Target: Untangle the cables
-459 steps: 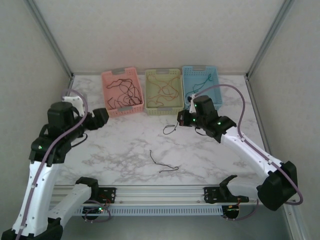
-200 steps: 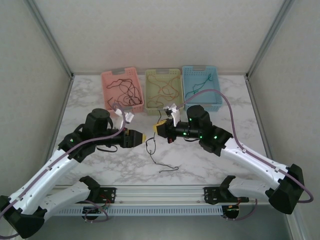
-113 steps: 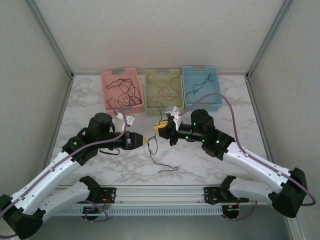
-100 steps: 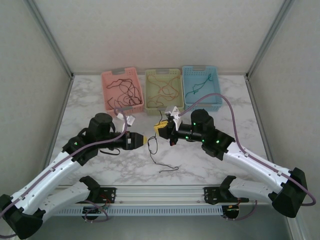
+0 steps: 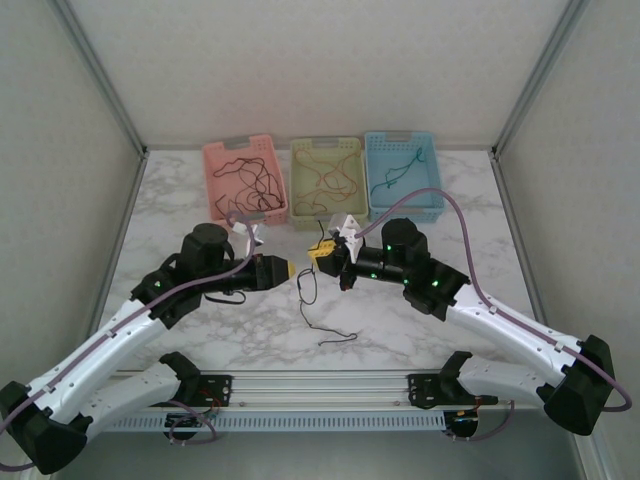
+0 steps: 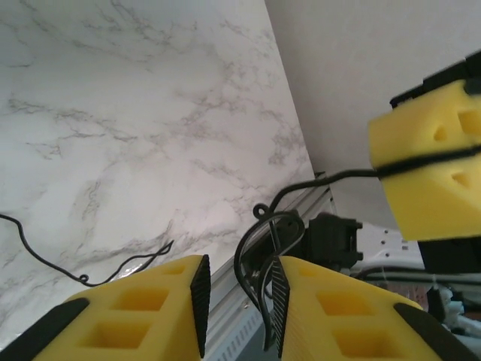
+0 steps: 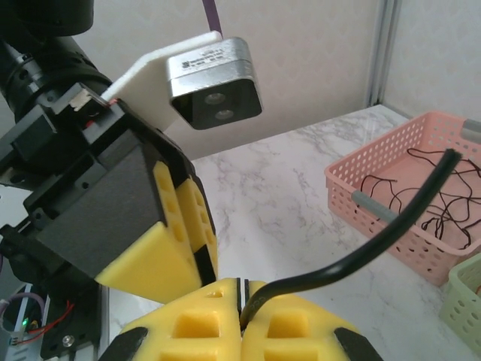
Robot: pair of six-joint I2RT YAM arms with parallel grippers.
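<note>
The right gripper (image 7: 240, 292) pinches a curly black cable (image 7: 361, 252) — the left wrist view shows its loop just beyond the left gripper's (image 6: 237, 295) fingertips.

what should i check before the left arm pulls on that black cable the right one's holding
1. Right fingers shut on the black cable: ok.
2. Cable loop sits between the left fingers: not ok, still ahead of the fingertips in the left wrist view.
3. Left fingers closed onto the loop: not ok, a gap shows.
4. Held cable clear of the strand on the table: cannot tell.
5. Loop free of knots: cannot tell.
</note>
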